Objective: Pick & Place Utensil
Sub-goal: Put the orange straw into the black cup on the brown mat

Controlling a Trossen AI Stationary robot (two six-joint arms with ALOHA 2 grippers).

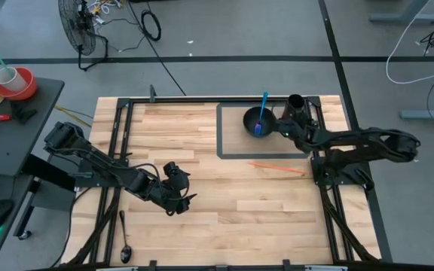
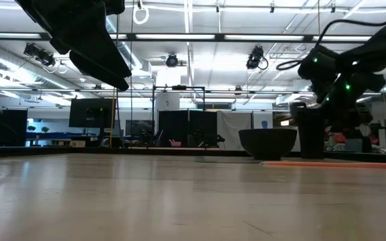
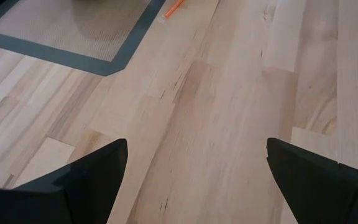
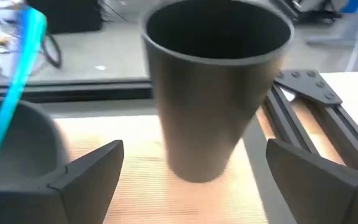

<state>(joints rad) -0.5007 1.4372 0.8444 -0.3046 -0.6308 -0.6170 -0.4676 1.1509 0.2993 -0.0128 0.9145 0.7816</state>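
Note:
A blue utensil (image 1: 263, 111) leans in a black bowl (image 1: 257, 122), its handle over the far rim. A tall black cup (image 1: 295, 103) stands upright to the right of the bowl on a grey-bordered mat (image 1: 224, 143). In the right wrist view the cup (image 4: 219, 81) fills the middle, with the bowl (image 4: 17, 146) and blue utensil (image 4: 14, 81) beside it. My right gripper (image 1: 286, 129) is open, just near of the cup and touching nothing. An orange stick (image 1: 277, 167) lies flat near the mat's front edge. A black spoon (image 1: 124, 237) lies at the table's near left. My left gripper (image 1: 177, 193) hovers open over bare wood.
The table has black metal rails along its left and right sides (image 1: 330, 188). The low view shows the bowl (image 2: 267, 142), cup (image 2: 310, 130) and orange stick (image 2: 340, 163) at the far right. A side table with a red bowl (image 1: 15, 83) stands off the table's left.

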